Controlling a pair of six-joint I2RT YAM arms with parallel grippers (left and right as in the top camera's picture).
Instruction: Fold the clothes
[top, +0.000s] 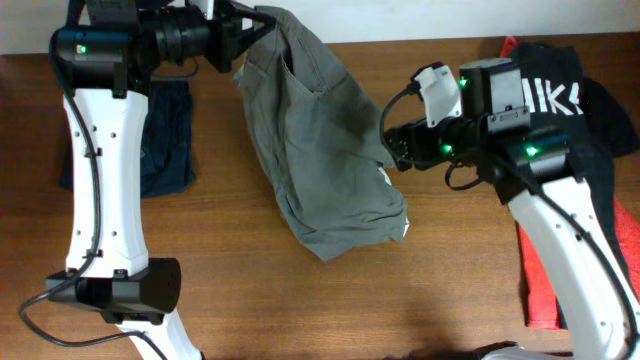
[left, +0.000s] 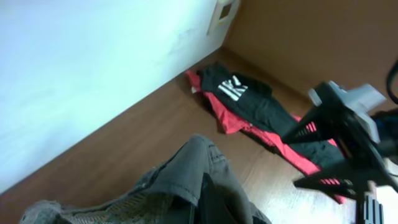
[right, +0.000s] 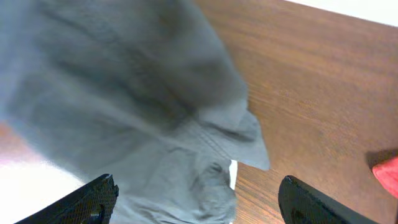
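Item: wrinkled grey-khaki cotton trousers (top: 320, 140), lying mid brown wooden desk (top: 300, 300). The far end is raised, apparently clenched in the left fingers (top: 238, 40). The right fingers (right: 93, 196) are released and spread at the cloth's right edge. Judged soft, limp and light, so it will sag; best gripped at the corners.

Grey-khaki trousers (top: 320, 150), navy trousers (top: 165, 140), red garment (top: 535, 285) — black T-shirt (top: 600, 100) (white print) — brown table (top: 300, 300).

Brown wooden table (top: 300, 300) across the frame — white wall (left: 74, 74) at upper left, a pale fitting (left: 222, 14), perhaps a socket, top centre.
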